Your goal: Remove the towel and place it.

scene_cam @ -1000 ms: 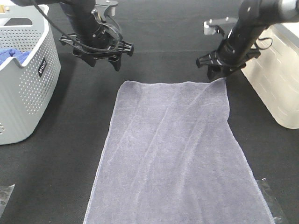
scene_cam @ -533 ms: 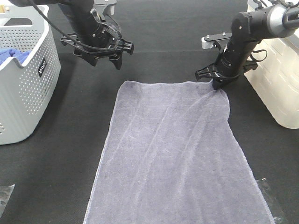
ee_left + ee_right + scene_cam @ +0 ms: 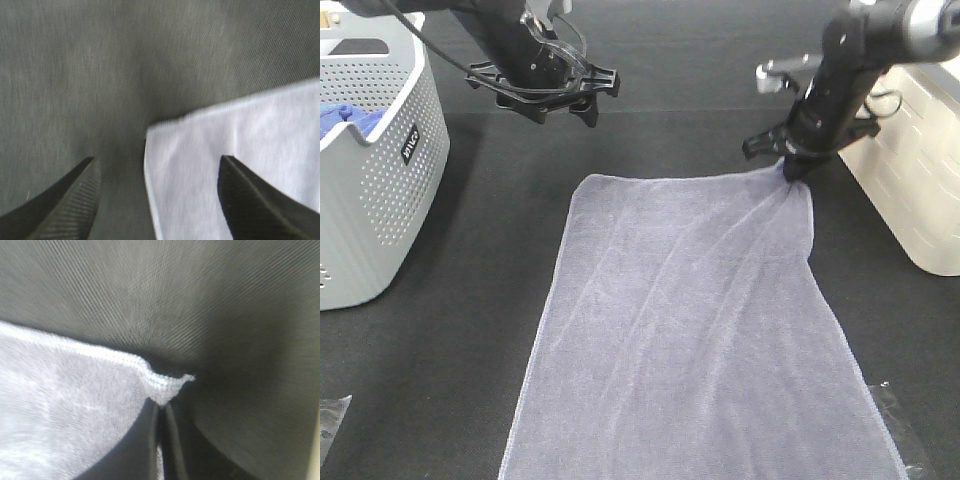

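One grey basket (image 3: 380,190) holds a blue cloth (image 3: 342,115); right fingers (image 3: 794,160) pinch the towel (image 3: 690,320) corner; left fingers (image 3: 65,205) spread wide.

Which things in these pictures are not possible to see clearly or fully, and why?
The towel: the bottom edge of the exterior high view cuts off its near end.
The basket: the left edge crops it, and its wall hides most of the blue cloth.
The right gripper: its shut fingers hide how much towel corner they pinch.
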Available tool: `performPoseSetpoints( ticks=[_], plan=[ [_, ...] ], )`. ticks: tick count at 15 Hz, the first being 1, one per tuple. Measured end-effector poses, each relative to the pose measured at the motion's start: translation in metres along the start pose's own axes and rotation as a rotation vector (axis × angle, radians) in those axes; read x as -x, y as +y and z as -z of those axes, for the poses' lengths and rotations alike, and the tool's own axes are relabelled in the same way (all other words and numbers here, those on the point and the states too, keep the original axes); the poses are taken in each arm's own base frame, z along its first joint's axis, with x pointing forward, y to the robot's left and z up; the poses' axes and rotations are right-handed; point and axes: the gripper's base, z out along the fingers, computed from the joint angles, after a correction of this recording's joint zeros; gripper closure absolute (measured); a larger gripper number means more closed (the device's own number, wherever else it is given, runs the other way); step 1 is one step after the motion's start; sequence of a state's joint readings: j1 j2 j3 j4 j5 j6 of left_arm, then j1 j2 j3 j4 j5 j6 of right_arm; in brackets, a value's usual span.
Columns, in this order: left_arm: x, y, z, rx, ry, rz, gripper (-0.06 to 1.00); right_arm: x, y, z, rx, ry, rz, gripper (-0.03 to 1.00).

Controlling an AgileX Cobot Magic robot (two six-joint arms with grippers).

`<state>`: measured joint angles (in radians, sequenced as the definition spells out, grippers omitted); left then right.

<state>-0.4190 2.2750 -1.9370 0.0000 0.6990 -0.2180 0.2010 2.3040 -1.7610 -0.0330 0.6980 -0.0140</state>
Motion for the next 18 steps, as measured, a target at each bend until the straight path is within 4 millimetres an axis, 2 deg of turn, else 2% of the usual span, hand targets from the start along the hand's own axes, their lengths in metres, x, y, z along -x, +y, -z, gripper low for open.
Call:
performPoseSetpoints(
  ticks=[1,3,4,7,11,15,18],
  plan=[
    [-0.003,0.001,-0.007,0.003,0.012,0.004,0.31,0.001,0.0,0.007,-0.001,-0.008,0.0,0.97],
    [-0.019,0.004,-0.035,0.016,0.067,0.028,0.31,0.0,-0.001,0.011,-0.012,0.007,0.01,0.97],
    [-0.019,0.004,-0.035,0.016,0.067,0.028,0.31,0.0,-0.001,0.011,-0.012,0.007,0.01,0.97],
    [-0.032,0.005,-0.058,0.0,0.107,0.068,0.35,-0.001,-0.003,0.012,-0.024,0.019,0.021,0.97],
    [-0.031,0.003,-0.067,-0.033,0.058,0.107,0.38,-0.001,-0.003,0.012,-0.026,0.022,0.022,0.97],
    [-0.045,0.005,-0.089,-0.022,0.096,0.13,0.39,-0.001,-0.003,0.012,-0.028,0.025,0.024,0.97],
    [-0.04,0.004,-0.095,-0.028,0.078,0.153,0.52,-0.001,-0.003,0.012,-0.029,0.025,0.025,0.97]
  ],
)
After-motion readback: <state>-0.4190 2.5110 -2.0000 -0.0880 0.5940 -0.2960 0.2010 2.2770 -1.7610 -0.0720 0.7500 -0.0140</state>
